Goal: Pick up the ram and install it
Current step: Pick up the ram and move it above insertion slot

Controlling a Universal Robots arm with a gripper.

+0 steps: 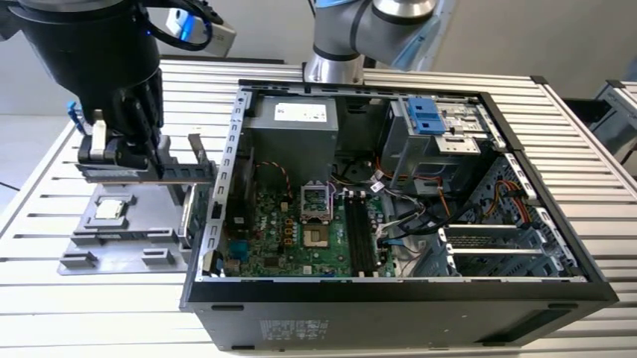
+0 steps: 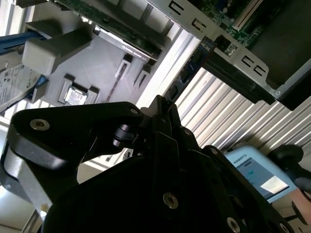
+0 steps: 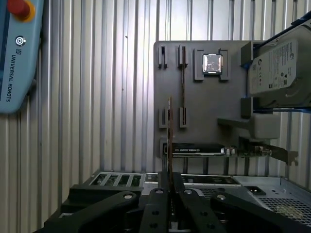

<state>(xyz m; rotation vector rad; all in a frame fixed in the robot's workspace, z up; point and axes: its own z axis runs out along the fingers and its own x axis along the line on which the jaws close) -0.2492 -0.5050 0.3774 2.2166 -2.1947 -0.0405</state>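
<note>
Ram (image 1: 171, 173) is in the gripper (image 1: 119, 158), upper left of the exterior view. The stick lies level and lengthwise, and appears lifted off the grey parts tray (image 1: 119, 242) below it. In the first wrist view the ram (image 3: 169, 141) is edge-on, a thin strip running straight out from between the black fingers (image 3: 154, 206). Gripper (image 3: 169, 191) is closed narrow w/ both sides pressed on the stick. Tray (image 3: 204, 107) behind it carries a CPU (image 3: 212, 63) in its pocket, a silver hard drive (image 3: 277, 68) in a blue frame, and a larger expansion card (image 3: 204, 149) on edge w/ a metal bracket. A second thin dark strip (image 3: 182, 82) stands between slot holders on the tray, probably another stick, can't confirm. Teach pendant (image 3: 14, 53) lies on the slatted aluminium table (image 3: 97, 97), well apart from the tray. In the exterior view the open PC case (image 1: 398, 294) sits just beside the tray, toward the exterior view's right. Green mobo (image 1: 289, 239) is exposed inside, w/ long black memory slots (image 1: 359, 235) near its middle. Ram is outside the case, on the tray side of the case wall. Second wrist view: tray (image 2: 97, 53) and case edge (image 2: 243, 63) beyond the black gripper body (image 2: 146, 184).
</note>
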